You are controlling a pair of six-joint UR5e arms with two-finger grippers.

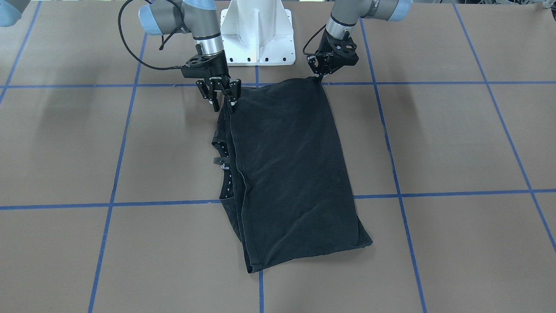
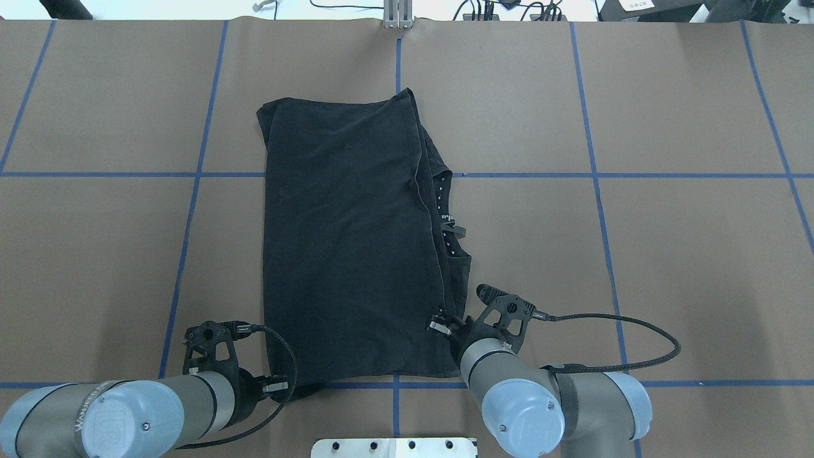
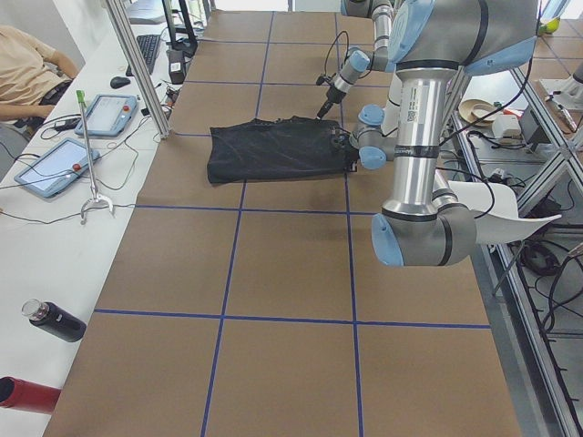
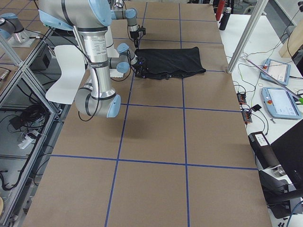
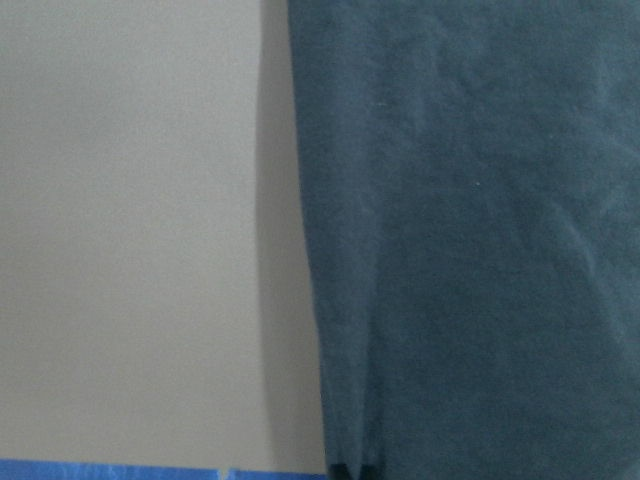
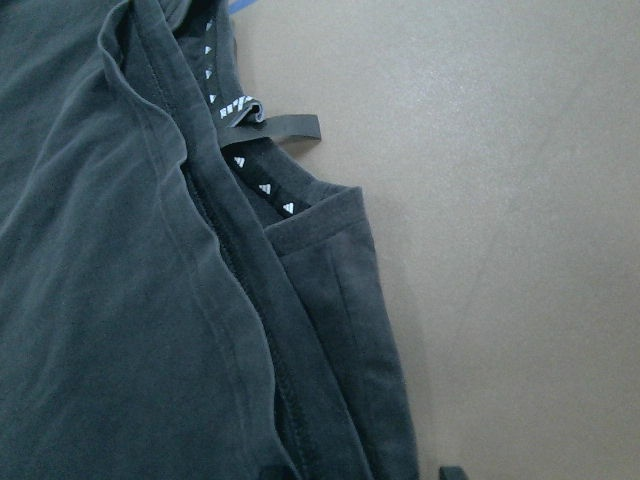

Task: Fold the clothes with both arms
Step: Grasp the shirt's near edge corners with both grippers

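The black T-shirt (image 1: pixel 291 165) lies folded in half on the brown table, logo hidden, its collar with small white marks (image 6: pixel 235 108) peeking out from under the hemmed top layer. My left gripper (image 1: pixel 320 77) is at the near corner of the fold, fingers pinched together on the cloth's edge (image 5: pixel 345 440). At the other near corner, by the hem and sleeve layers, my right gripper (image 1: pixel 223 101) is open. One of its fingertips sits over the cloth and the other over bare table. In the overhead view the shirt (image 2: pixel 350 242) stretches away from both grippers.
The white pedestal base (image 1: pixel 256 30) stands just behind the shirt between the arms. Blue tape lines (image 1: pixel 260 282) grid the brown table. Off the table's far side are tablets (image 3: pixel 55 168), a pole (image 3: pixel 137 68) and bottles (image 3: pixel 56 320).
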